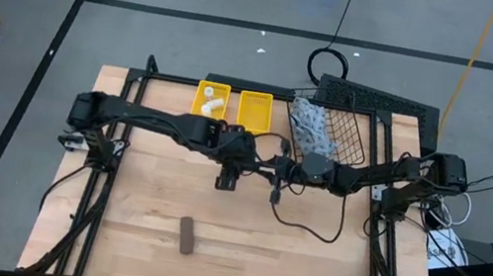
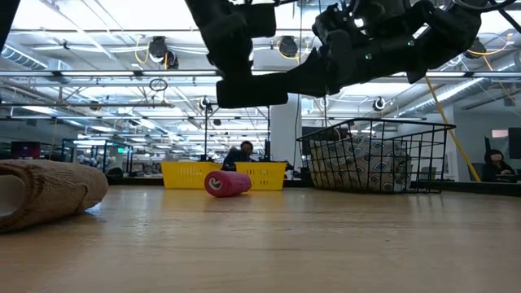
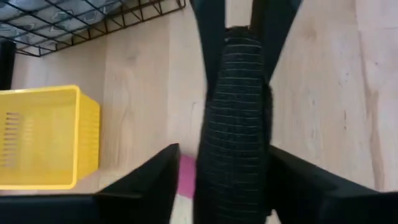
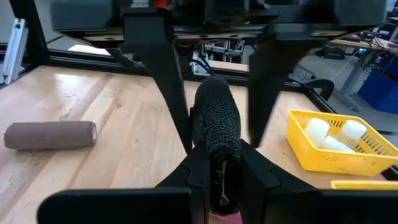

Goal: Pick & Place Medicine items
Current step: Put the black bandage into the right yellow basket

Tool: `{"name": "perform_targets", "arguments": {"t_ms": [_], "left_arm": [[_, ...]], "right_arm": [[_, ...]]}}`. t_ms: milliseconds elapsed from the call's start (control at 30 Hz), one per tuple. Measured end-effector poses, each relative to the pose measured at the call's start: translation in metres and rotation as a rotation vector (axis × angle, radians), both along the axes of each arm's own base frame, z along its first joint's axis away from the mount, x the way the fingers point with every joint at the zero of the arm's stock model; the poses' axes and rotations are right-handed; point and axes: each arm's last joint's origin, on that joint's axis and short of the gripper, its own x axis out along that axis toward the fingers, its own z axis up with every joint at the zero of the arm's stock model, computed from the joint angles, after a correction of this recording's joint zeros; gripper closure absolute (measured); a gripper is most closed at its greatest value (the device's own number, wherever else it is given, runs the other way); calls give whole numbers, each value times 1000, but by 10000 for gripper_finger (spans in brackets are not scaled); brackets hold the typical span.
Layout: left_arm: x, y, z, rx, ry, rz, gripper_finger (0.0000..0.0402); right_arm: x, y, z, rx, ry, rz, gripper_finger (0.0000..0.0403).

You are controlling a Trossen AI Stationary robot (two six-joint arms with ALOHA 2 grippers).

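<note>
Black roll [image 4: 216, 118] hangs above the middle of the table, clamped at one end between the closed fingers of the right gripper [image 4: 217, 168]. The left gripper [image 3: 224, 155] faces it from the opposite side, its fingers [image 4: 163, 81] spread to either side of the roll's free end, with a gap visible on at least one side. A magenta tube [image 2: 226, 183] lies on the table under the two grippers. Beyond them a yellow bin [image 1: 212, 100] holds white bottles [image 4: 329, 134], next to a wire basket [image 1: 344, 124] containing the patterned pouch [image 1: 308, 128]. A brown roll [image 1: 186, 234] lies well apart, nearer the table's front.
</note>
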Motion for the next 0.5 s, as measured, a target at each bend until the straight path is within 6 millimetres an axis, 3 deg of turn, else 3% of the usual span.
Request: {"name": "perform_targets", "arguments": {"t_ms": [133,233,367,500], "left_arm": [[0,5,0,-1,3,8,259],[-5,14,10,-8,-15,32,328],[-16,33,27,-42,-91,99,332],[-19,66,31,-110,-214,202,332]], "right_arm": [[0,0,0,-8,6,-8,371],[-3,-1,4,-48,23,-60,341],[-15,-2,18,-110,63,-178,274],[-32,0,27,-137,134,-263,230]]}}
